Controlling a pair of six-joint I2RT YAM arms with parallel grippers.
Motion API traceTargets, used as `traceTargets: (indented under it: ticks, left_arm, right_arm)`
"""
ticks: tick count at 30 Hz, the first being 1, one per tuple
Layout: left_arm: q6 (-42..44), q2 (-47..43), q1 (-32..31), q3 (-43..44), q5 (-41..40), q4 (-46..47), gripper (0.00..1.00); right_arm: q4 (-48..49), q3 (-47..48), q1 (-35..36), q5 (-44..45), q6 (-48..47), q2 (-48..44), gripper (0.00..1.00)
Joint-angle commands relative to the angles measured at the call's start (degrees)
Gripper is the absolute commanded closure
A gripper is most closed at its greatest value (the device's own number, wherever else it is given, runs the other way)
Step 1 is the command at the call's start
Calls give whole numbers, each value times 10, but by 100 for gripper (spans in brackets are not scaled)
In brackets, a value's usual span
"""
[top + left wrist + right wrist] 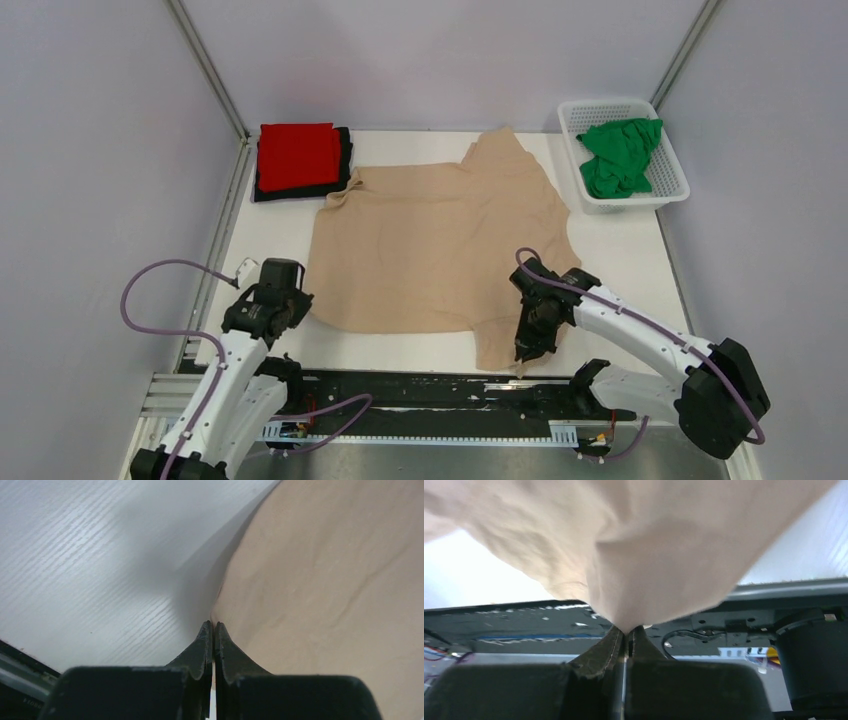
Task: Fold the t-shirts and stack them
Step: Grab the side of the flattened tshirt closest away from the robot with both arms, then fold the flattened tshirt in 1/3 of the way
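Observation:
The beige t-shirt (430,240) lies spread flat over the middle of the table. At its near left corner my left gripper (300,306) is shut, its tips pinching the shirt's edge (325,580), which stands slightly off the table. My right gripper (525,350) is shut on the shirt's near right sleeve. In the right wrist view the cloth (649,545) rises in a bunch from the closed tips (628,630). A folded red t-shirt (297,155) rests on a folded black t-shirt (346,170) at the far left. A crumpled green t-shirt (620,155) sits in the basket.
The white lattice basket (610,103) stands at the far right corner. A black rail with cables (420,395) runs along the near edge between the arm bases. Frame posts and grey walls enclose the table (620,250).

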Motion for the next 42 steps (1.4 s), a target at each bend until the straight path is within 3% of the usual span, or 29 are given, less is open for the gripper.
traceTargets:
  ticks: [1, 18, 34, 42]
  left_arm:
    - [14, 32, 3, 12, 37, 83, 100]
    - [44, 257, 24, 143, -12, 205, 100]
    - [84, 384, 70, 202, -3, 282, 100]
    - [81, 465, 84, 223, -8, 330, 100]
  right_arm:
    - [56, 60, -31, 26, -39, 16, 100]
    - [156, 243, -234, -9, -232, 164, 100]
    - [198, 396, -297, -25, -322, 307, 100]
    - [219, 490, -318, -21, -317, 447, 96]
